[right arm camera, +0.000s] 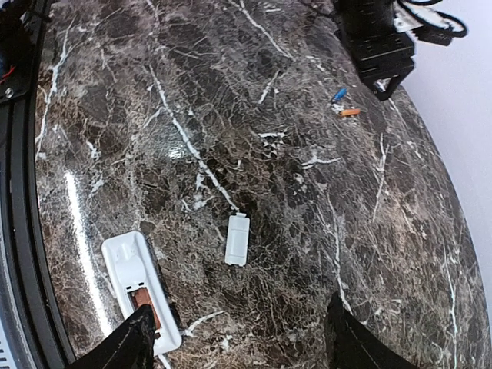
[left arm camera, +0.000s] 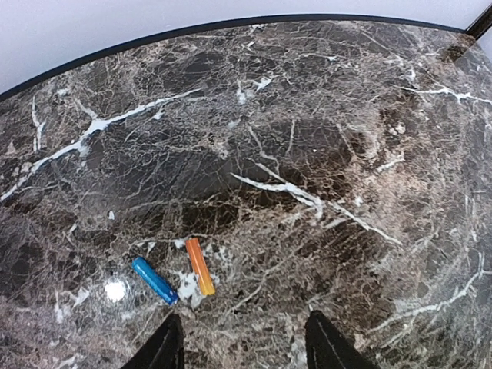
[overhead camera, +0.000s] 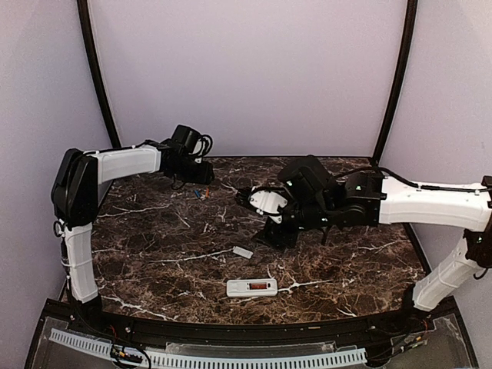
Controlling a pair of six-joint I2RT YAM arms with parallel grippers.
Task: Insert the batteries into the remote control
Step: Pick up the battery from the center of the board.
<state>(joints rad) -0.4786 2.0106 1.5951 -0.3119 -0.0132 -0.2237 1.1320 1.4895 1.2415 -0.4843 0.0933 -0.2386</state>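
Nearest the front edge of the bench (overhead camera: 154, 231) lies the remote control (overhead camera: 251, 287), back up, its long axis running left to right along that edge. Its battery compartment is uncovered and shows a reddish-brown inside. Just beyond it, and apart from it, sits a small white cover (overhead camera: 243, 252), presumably the compartment's lid. Above this stretch hangs the right claw (right arm camera: 238, 350), spread wide with nothing in it. In its wrist view the remote sits toward the left of the picture and the cover lies straight ahead. Farther back, toward the rear left of the bench, are the batteries (overhead camera: 201, 193): a blue cell (left arm camera: 154, 280) and an orange cell (left arm camera: 200, 266), side by side with a narrow gap between them. The left claw (left arm camera: 242, 350) hovers just short of them, partly open and empty. Seen from its wrist, both cells lie ahead and off toward the left finger (left arm camera: 165, 346), not centred in the gap. Their long axes run mostly away from the claw at a slant, so roughly across its closing line. The left arm is clearly the nearer, and the remote is well apart from the cells. I judge the pickup calls for a small sideways shift over one cell before descending.
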